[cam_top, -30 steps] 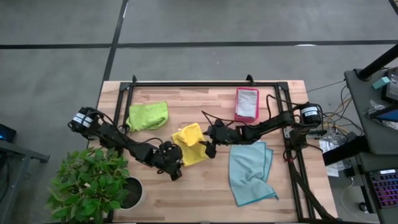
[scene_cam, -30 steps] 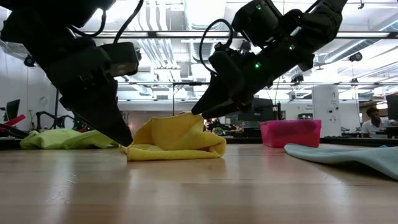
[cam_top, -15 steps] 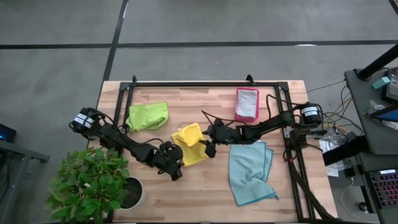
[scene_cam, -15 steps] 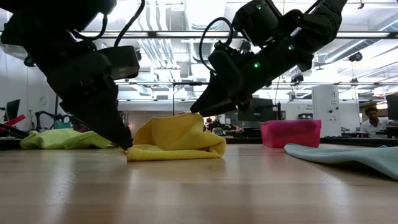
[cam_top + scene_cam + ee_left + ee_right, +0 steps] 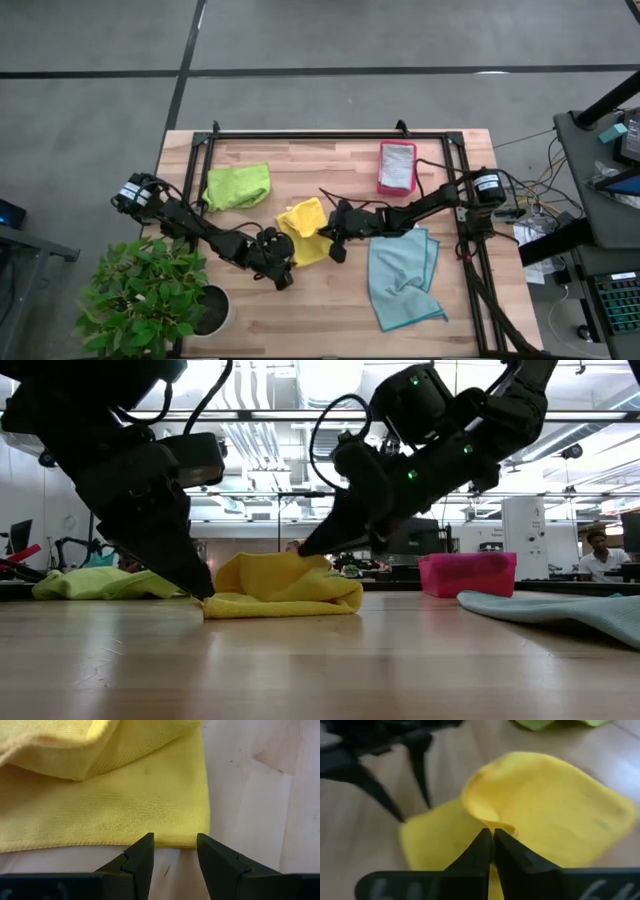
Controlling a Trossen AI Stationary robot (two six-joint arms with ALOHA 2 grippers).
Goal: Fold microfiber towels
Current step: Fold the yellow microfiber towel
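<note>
Mid-desk, right gripper (image 5: 491, 836) jaws clenched on yellow towel (image 5: 303, 230) fold; left gripper (image 5: 175, 851) jaws released at its edge.

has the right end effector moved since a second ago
Yes. In the high view the right end effector has shifted away from the pink tray, further onto the yellow towel, and shut on it.

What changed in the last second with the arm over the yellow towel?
The right gripper shifted toward the left arm and dipped, and its fingers snapped shut on the raised fold of the yellow towel, which now sits lower. The left gripper stayed open at the towel's edge. The green towel, blue towel and tray did not move.
</note>
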